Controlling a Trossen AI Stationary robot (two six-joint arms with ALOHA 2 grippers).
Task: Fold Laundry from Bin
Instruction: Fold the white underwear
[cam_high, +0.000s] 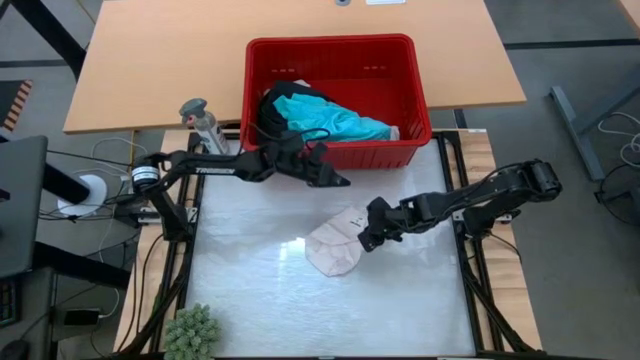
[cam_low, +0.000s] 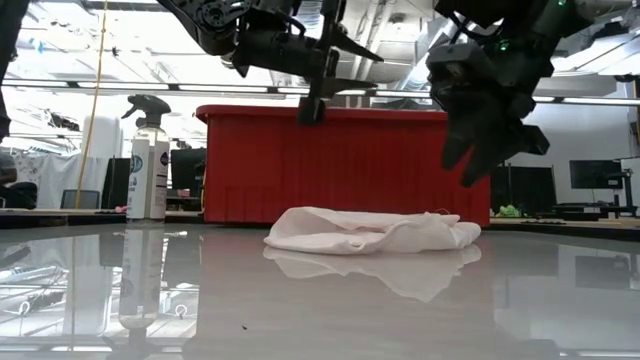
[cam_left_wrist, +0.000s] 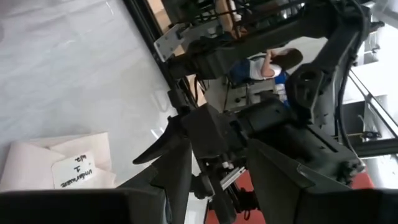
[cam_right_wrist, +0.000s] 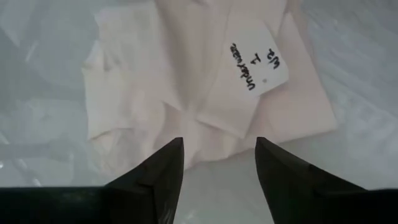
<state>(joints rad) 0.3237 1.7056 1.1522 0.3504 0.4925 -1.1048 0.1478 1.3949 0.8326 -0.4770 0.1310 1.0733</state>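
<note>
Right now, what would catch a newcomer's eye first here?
The red bin at the table's far edge, with turquoise and black laundry inside. Then the pale folded piece lying mid-table with a handwritten tag, and the right gripper open just above it. The left gripper hovers near the bin.

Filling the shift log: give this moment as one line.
pale garment folded on table | right gripper open above it | left gripper raised, empty | remaining laundry in bin

Robotics lab or workshop. Glossy white work surface (cam_high: 330, 300) sits in a black metal frame, wooden desk (cam_high: 150, 60) just behind it. Beyond the desk: monitors (cam_low: 590, 175), ceiling ducting, cables. Spray bottle (cam_low: 148, 160) stands beside the red bin (cam_low: 340, 165).
</note>
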